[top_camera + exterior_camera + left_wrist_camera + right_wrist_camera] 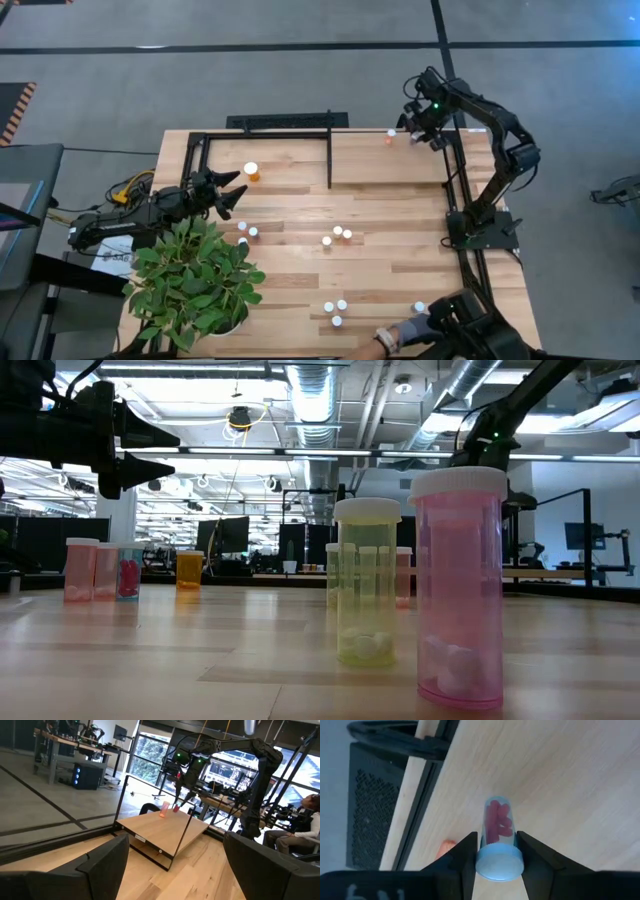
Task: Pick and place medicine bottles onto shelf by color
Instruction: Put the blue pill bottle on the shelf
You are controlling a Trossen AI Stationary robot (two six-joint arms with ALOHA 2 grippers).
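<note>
My right gripper (415, 137) hangs over the far right corner of the shelf (390, 165), a pale board in black frame bars. It is shut on a small white-capped vial of red pills (497, 825). A second reddish vial (391, 134) stands on the shelf close beside it. My left gripper (238, 193) waits open at the table's left, near the larger orange bottle (251, 171), which stands on its base. More vials stand in small groups (337, 235) (335, 310) on the striped tabletop. My right gripper pinches the vial's white cap (500, 864) between its two fingers, one on each side. The fingers come from above, pointing steeply down. The vial hangs below them, bottom toward the shelf board; whether its base touches the board I cannot tell.
A potted plant (195, 280) fills the near left corner. A person's hand (400, 335) reaches in at the near edge by a vial (420, 308). In the low view a pink vial (460, 590) and a green one (367, 580) stand close to the camera.
</note>
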